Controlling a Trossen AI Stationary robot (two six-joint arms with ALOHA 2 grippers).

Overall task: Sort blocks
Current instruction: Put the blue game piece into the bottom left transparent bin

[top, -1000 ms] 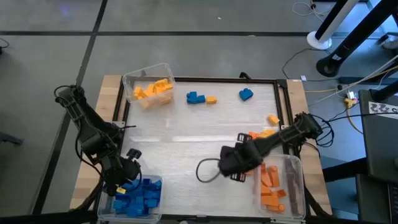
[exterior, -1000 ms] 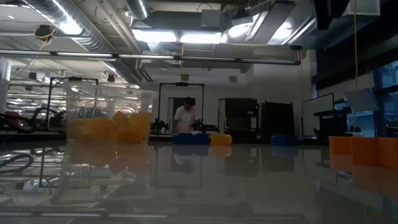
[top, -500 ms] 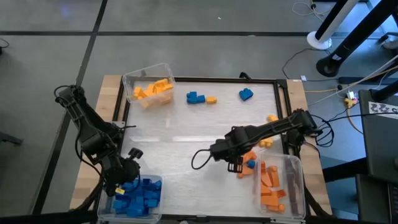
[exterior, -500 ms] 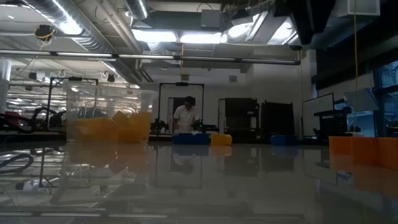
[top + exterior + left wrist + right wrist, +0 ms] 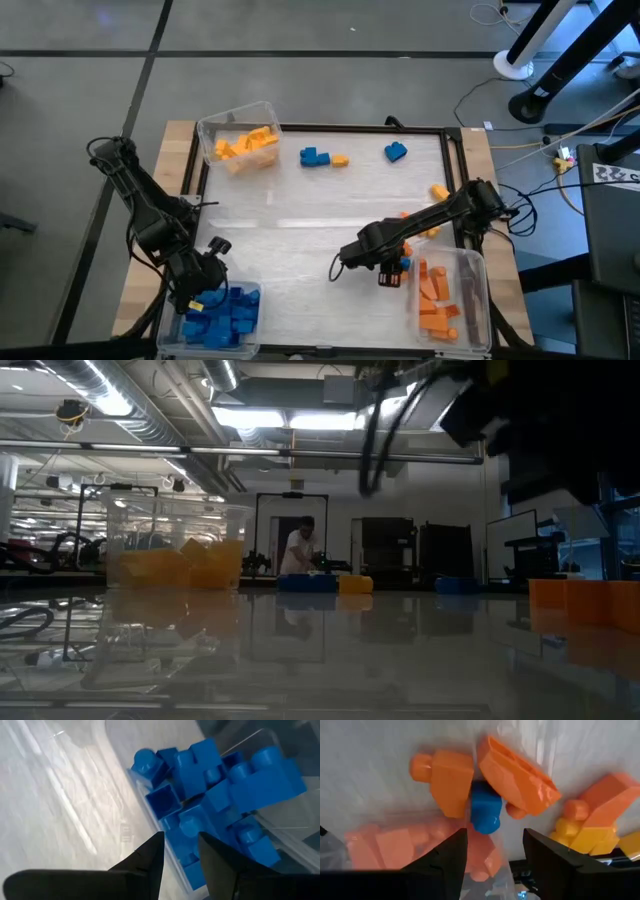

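right pincer (image 5: 492, 855) | open, empty | blue block (image 5: 485, 812) seen just ahead between fingers, wedged among orange blocks (image 5: 517, 770) | left pincer (image 5: 180, 855) part-open, empty

Robotics lab, exposed ceiling ducts (image 5: 130, 405), strip lights (image 5: 300, 420), equipment racks (image 5: 385, 550), person (image 5: 298, 548) at distant bench

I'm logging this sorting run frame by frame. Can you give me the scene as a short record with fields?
left gripper: open, empty, above the edge of the blue bin
right gripper: open, empty, over a small blue block wedged between orange blocks, beside the orange bin
yellow bin: far left corner, holds yellow blocks
loose blocks: blue pair and single blue at far edge
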